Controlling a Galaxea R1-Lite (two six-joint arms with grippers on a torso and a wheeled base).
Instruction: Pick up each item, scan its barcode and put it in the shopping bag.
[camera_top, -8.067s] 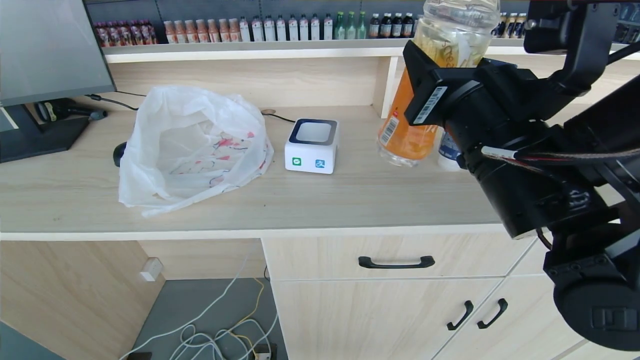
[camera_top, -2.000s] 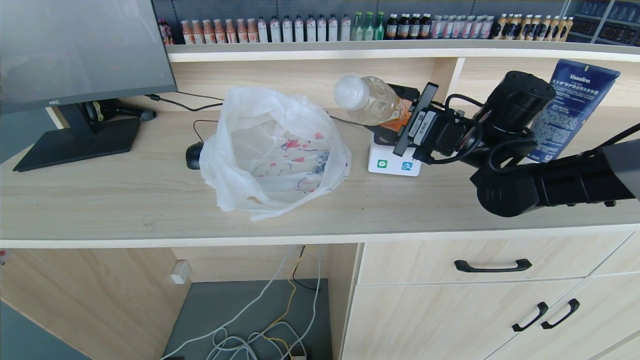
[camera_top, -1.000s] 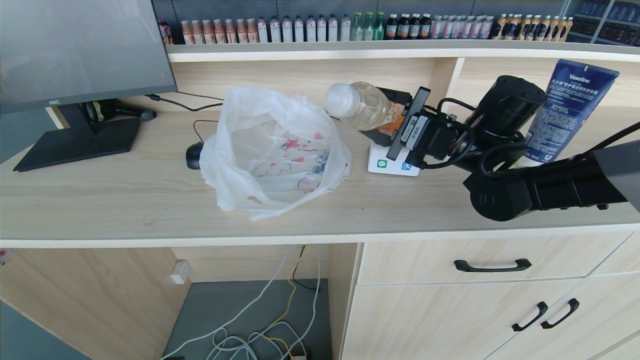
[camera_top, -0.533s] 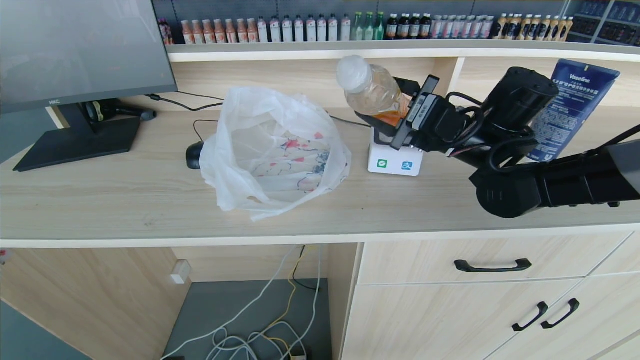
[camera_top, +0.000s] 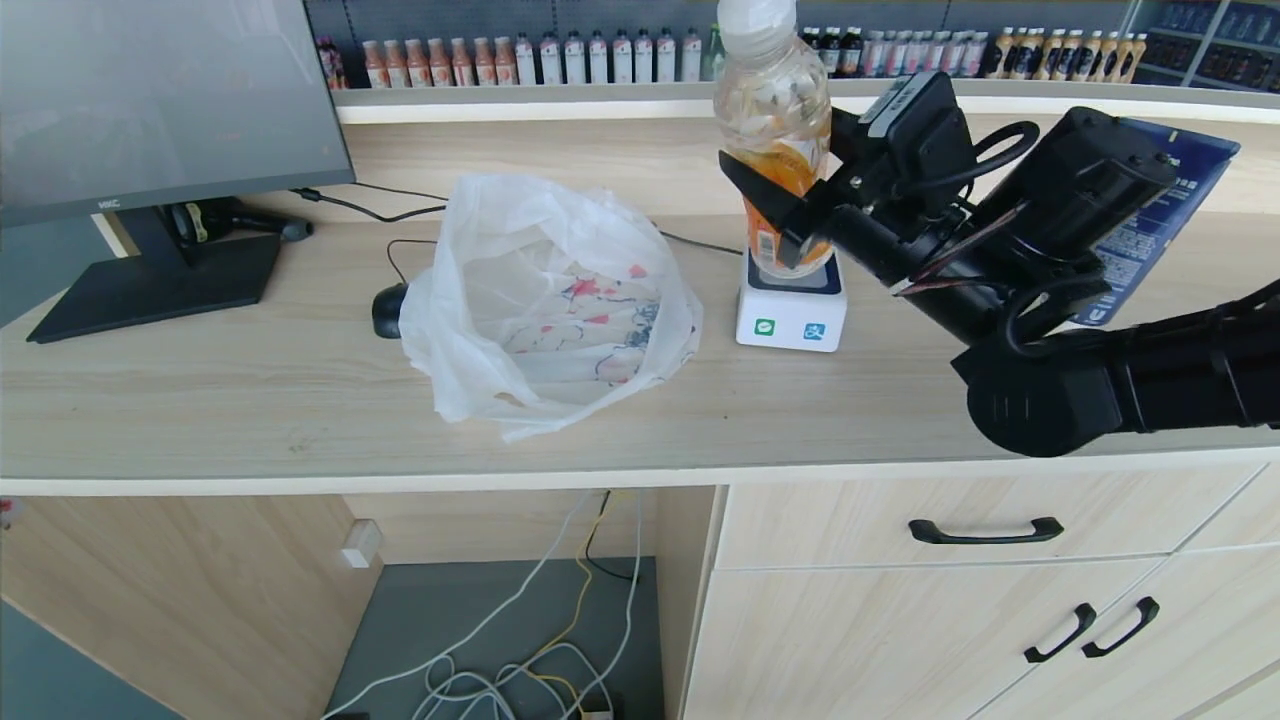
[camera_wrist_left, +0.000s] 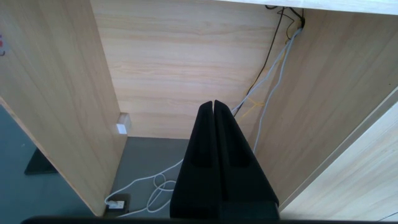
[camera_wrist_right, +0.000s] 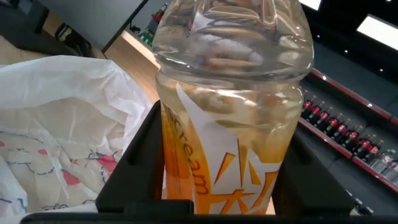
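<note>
Right arm comes in from the right side, forearm low over the counter (camera_top: 200, 390), wrist angled up and toward the robot's left. Right gripper (camera_top: 790, 212) clamped on the lower labelled part of the bottle (camera_top: 775, 110), one finger on each side; the wrist view shows the black fingers (camera_wrist_right: 134, 171) pressed against the orange label of the bottle (camera_wrist_right: 230, 93). Bottle upright, white cap on top, orange drink in the lower half, clear above. Its base sits right over the top face of the white scanner (camera_top: 792, 318); touching or just clear of it, hard to say from this angle. Shopping bag (camera_top: 545, 300) stands open on the counter just to the scanner's left, mouth up, apart from the bottle. Blue tube (camera_top: 1150, 250) stands behind the right arm, partly hidden. Monitor (camera_top: 150, 90) at far left, black mouse (camera_top: 385, 310) beside the bag. Left gripper (camera_wrist_left: 214, 106) hangs below counter level, fingers pressed together, pointing nearly level at the wooden back panel under the counter.
</note>
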